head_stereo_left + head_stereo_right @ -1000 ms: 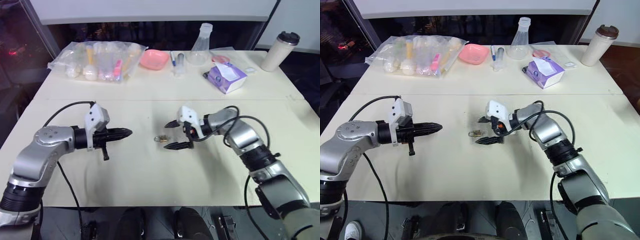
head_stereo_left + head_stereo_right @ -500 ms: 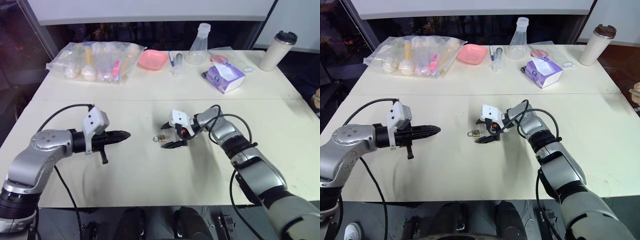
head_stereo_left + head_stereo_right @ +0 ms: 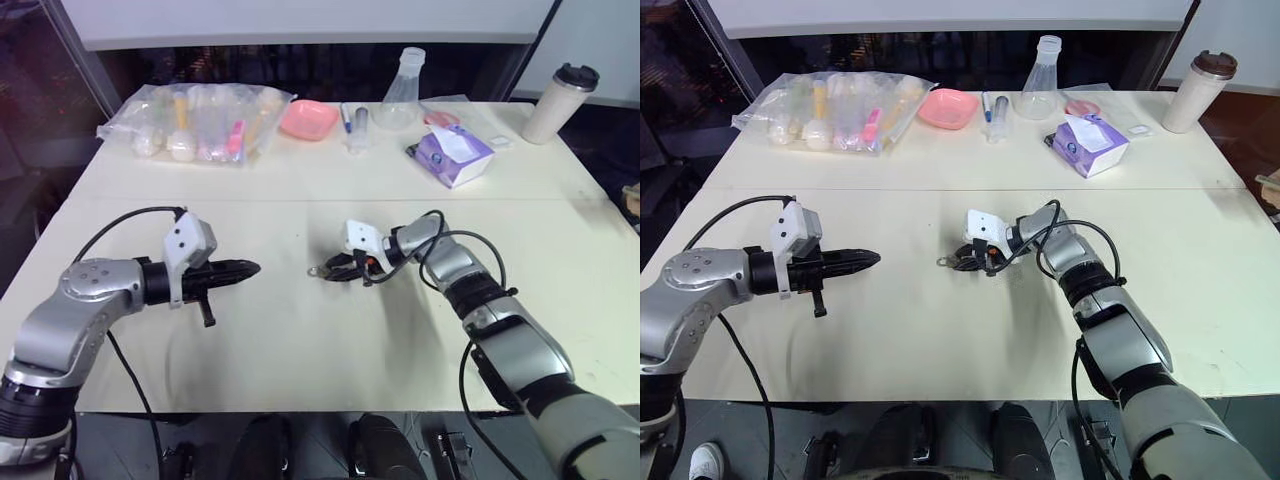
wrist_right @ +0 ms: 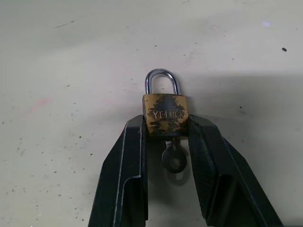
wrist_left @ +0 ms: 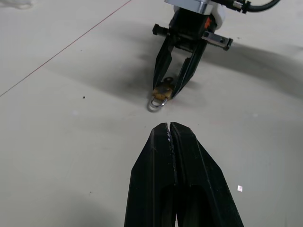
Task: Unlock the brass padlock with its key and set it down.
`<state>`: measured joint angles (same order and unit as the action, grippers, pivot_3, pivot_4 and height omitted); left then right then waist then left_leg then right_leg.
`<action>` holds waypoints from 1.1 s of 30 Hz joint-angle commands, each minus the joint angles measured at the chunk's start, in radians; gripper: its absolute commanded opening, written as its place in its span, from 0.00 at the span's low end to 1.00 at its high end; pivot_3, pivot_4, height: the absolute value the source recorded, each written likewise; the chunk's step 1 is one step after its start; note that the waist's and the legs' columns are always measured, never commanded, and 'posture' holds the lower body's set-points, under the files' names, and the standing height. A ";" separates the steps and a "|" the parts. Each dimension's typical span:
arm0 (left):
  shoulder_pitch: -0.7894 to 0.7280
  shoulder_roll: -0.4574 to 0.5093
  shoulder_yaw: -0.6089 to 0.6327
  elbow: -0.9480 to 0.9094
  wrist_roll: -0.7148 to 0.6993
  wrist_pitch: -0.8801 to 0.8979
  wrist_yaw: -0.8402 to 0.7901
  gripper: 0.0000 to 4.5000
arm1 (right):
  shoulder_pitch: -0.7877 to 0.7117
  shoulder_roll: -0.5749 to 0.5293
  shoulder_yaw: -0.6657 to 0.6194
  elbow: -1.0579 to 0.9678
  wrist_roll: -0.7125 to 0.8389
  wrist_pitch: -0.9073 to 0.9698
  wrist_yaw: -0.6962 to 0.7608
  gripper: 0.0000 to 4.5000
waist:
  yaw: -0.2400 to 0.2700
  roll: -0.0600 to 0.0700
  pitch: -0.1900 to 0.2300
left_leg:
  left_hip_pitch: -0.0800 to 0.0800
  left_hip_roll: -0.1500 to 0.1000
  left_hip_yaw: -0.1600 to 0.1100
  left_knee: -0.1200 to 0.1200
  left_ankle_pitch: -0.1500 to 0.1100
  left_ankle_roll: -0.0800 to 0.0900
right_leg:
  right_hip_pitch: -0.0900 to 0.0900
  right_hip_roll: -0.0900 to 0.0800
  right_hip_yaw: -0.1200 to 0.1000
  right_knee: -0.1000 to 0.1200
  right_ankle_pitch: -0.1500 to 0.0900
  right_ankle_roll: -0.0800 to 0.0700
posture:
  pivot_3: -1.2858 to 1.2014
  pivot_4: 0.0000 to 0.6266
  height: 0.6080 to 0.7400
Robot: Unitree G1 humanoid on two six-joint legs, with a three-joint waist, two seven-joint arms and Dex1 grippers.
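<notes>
The right pincer (image 4: 165,130) clamps the brass padlock (image 4: 165,115) at frame centre, shackle pointing away, key (image 4: 173,160) trailing back between its fingers; the clenched left pincer (image 5: 169,128) waits opposite, apart.

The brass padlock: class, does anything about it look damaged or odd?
The brass padlock, pinched by the right gripper, has dark blotches across its face, looking tarnished or worn. Its shackle is seated, and its key is inserted.

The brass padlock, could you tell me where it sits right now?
The brass padlock lies on the table near its middle, pinched between the right gripper fingertips, shackle pointing toward the shut left gripper.
</notes>
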<state>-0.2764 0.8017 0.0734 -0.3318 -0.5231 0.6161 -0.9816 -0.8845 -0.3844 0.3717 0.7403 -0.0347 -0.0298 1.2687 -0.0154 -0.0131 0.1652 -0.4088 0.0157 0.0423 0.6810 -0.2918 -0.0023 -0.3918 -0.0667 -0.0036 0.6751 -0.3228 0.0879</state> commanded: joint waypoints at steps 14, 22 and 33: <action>-0.258 -0.159 -0.257 0.402 0.178 -0.270 -0.186 0.28 | 0.184 -0.118 -0.075 -0.374 0.012 0.200 -0.035 1.00 | 0.007 0.000 0.000 | -0.001 -0.001 0.001 0.001 0.000 0.000 | -0.001 0.000 -0.001 0.000 0.000 0.000 | 0.52 0.24 0.81; -0.383 -0.311 -0.341 0.736 0.327 -0.532 -0.221 0.99 | 0.373 -0.234 -0.158 -0.805 0.104 0.438 -0.071 1.00 | 0.003 0.000 0.000 | -0.002 0.000 0.002 0.002 -0.001 0.002 | -0.002 0.001 -0.001 0.000 0.000 0.000 | 0.52 0.24 0.81; -0.521 -0.448 -0.344 1.097 0.437 -0.746 -0.219 0.99 | 0.477 -0.324 -0.254 -1.132 0.213 0.677 -0.187 1.00 | 0.005 0.000 0.001 | -0.002 0.000 0.002 0.002 -0.001 0.002 | -0.003 0.002 -0.001 0.001 0.000 0.000 | 0.52 0.24 0.81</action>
<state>-0.7732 0.3545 -0.2808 0.7480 -0.0996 -0.1045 -1.1965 -0.4004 -0.6982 0.1439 -0.3445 0.1562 0.6383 1.0975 -0.0107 -0.0135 0.1657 -0.4113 0.0156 0.0437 0.6831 -0.2925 -0.0003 -0.3946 -0.0646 -0.0043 0.6764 -0.3227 0.0883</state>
